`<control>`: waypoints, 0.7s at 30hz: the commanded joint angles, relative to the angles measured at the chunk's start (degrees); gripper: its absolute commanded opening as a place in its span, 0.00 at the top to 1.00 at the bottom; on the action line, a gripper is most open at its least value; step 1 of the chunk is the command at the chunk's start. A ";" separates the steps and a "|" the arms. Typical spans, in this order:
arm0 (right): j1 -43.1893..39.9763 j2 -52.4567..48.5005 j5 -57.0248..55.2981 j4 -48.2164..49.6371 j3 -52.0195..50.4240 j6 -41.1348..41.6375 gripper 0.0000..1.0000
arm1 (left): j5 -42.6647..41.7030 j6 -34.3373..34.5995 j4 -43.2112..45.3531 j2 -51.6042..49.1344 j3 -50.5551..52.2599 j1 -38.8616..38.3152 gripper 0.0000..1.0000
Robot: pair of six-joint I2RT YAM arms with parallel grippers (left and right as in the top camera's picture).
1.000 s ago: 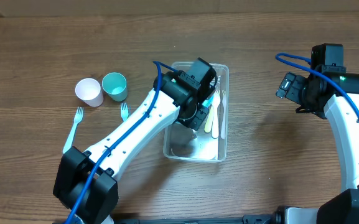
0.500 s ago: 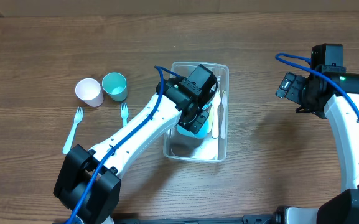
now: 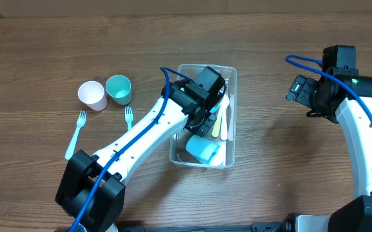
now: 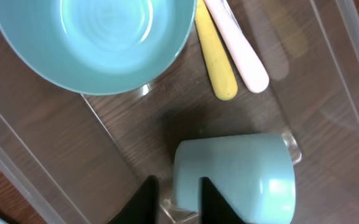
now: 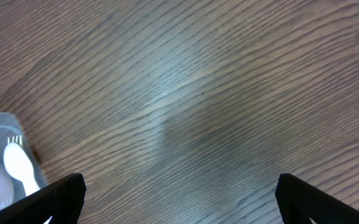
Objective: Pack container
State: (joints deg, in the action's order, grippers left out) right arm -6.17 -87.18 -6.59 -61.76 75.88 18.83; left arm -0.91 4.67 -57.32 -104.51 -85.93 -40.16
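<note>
The left fingers (image 4: pixel 207 199), at the bottom edge of the left wrist view, stand slightly apart astride the end of a tipped teal cup (image 4: pixel 241 180). Whether they touch it cannot be told. The cup lies on its side on the floor of the clear container (image 4: pixel 17 168). This view shows the teal bowl (image 4: pixel 92 37) at upper left; beside it lie a yellow handle (image 4: pixel 218 71) and a pale pink handle (image 4: pixel 241 59).

The right fingers (image 5: pixel 61 199), in the lower corners of the right wrist view, are spread wide over the bare wooden bench (image 5: pixel 216 93), holding nothing. A corner of the container with a white fork (image 5: pixel 16 158) shows at lower left.

Overhead, the container sits mid-frame, and the left arm (image 3: pixel 140 135) covers much of it. Only there, at upper left, appear a white cup (image 3: pixel 91 95), an upright teal cup (image 3: pixel 118 89) and two pale blue forks (image 3: pixel 76 134) on the bench.
</note>
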 commanded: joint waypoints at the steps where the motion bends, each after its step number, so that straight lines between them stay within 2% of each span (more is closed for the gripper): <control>1: 0.00 1.36 -0.44 0.13 1.25 -0.15 0.00 | -2.69 -3.54 -0.09 0.37 -3.13 -0.31 0.35; 2: 0.00 1.36 -0.44 0.13 1.25 -0.15 0.00 | -3.82 -5.42 -0.07 0.37 -3.56 -0.28 0.25; 3: 0.00 1.36 -0.44 0.13 1.25 -0.15 0.00 | -4.44 -6.27 -0.11 0.37 -4.13 -0.28 0.04; 5: 0.00 1.36 -0.44 0.13 1.25 -0.15 0.00 | -5.11 -6.45 -0.68 0.37 -5.31 -0.31 0.00; 11: 0.00 1.36 -0.44 0.13 1.25 -0.15 0.00 | -9.73 -8.55 -8.20 0.37 -10.51 -0.42 0.00; 12: 0.00 1.36 -0.44 0.13 1.25 -0.15 0.00 | -9.73 -8.44 -9.46 0.37 -10.95 -0.55 0.09; 13: 0.00 1.36 -0.44 0.13 1.25 -0.15 0.00 | -9.70 -7.91 -10.47 0.37 -10.97 -1.33 0.24; 15: 0.00 1.36 -0.44 0.13 1.25 -0.15 0.00 | -9.68 -7.63 -11.23 0.37 -10.95 -2.75 0.37; 21: 0.00 1.36 -0.44 0.13 1.25 -0.15 0.00 | 0.00 0.72 -9.44 0.37 -10.95 -11.23 0.44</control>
State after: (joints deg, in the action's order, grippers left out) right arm -6.17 -87.18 -6.59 -61.73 75.88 18.83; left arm -6.81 -0.23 -67.40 -104.51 -95.61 -47.48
